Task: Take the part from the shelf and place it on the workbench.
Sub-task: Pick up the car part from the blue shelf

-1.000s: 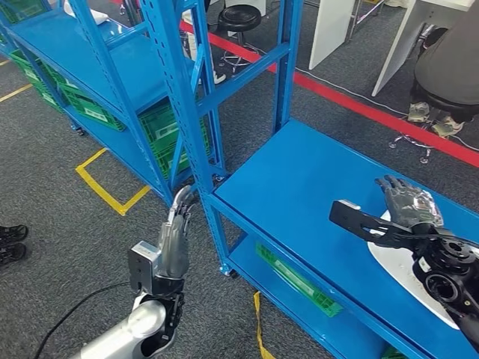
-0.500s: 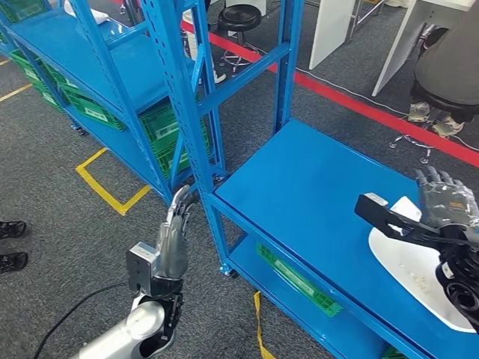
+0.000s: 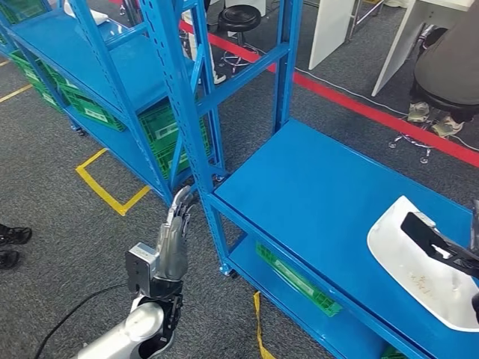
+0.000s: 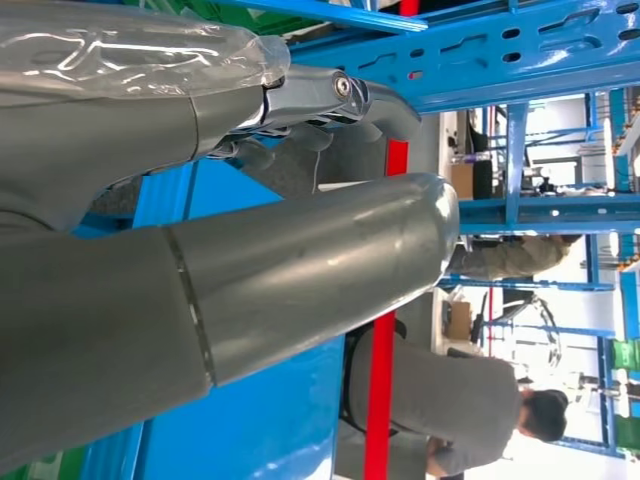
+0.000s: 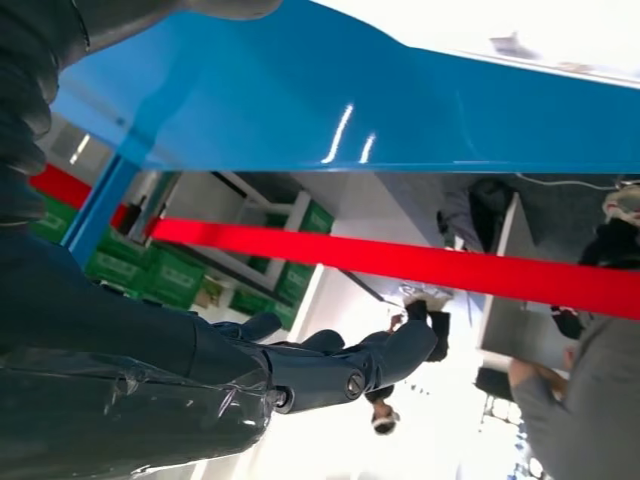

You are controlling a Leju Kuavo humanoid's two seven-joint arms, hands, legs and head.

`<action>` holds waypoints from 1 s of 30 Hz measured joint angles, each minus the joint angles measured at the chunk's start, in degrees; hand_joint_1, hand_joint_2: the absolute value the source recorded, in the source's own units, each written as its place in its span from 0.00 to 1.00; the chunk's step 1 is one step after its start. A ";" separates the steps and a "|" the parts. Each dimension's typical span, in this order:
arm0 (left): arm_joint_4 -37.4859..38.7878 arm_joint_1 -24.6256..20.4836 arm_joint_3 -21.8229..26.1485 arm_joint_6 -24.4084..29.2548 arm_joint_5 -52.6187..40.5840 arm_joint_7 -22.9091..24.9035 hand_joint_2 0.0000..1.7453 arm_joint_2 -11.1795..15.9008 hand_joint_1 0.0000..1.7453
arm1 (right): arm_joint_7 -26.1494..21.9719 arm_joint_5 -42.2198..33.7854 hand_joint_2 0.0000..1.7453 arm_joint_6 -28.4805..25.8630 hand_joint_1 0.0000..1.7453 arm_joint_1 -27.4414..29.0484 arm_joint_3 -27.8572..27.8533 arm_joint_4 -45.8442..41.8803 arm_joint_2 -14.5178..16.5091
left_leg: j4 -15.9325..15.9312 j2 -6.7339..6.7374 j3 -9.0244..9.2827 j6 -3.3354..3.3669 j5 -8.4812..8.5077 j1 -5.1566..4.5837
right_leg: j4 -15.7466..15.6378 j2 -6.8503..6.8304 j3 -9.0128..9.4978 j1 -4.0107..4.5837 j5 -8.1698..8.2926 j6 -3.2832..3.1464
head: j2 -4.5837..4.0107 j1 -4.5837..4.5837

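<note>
Fingers [image 3: 179,212] of the left hand [image 3: 171,243] are stretching out straight and slightly apart beside the blue shelf post [image 3: 186,120], grasping nothing. From the right wrist view, the right hand [image 5: 136,370] is reaching with extended fingers, nothing between them. A white part [image 3: 415,262] is lying on the blue shelf deck [image 3: 304,187], with a black arm piece [image 3: 435,239] hanging over it.

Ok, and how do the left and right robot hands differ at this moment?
The left robot hand stands raised over the grey floor, beside the blue shelf's corner post. The right robot hand reaches over the shelf board, near the white part. The left robot hand is whole in the head view, while the right robot hand is cut off at that view's edge. Both hold nothing, fingers stretched out.
</note>
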 joint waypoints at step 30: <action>-0.15 -0.35 0.00 0.38 1.05 -0.91 0.00 0.04 0.00 | -9.96 -23.11 1.00 -17.16 0.00 8.82 -13.72 14.71 -0.09 | -0.01 0.00 -0.03 0.04 -0.02 0.00 | 0.00 -0.01 0.00 0.00 0.00 0.00 | 0.00 0.01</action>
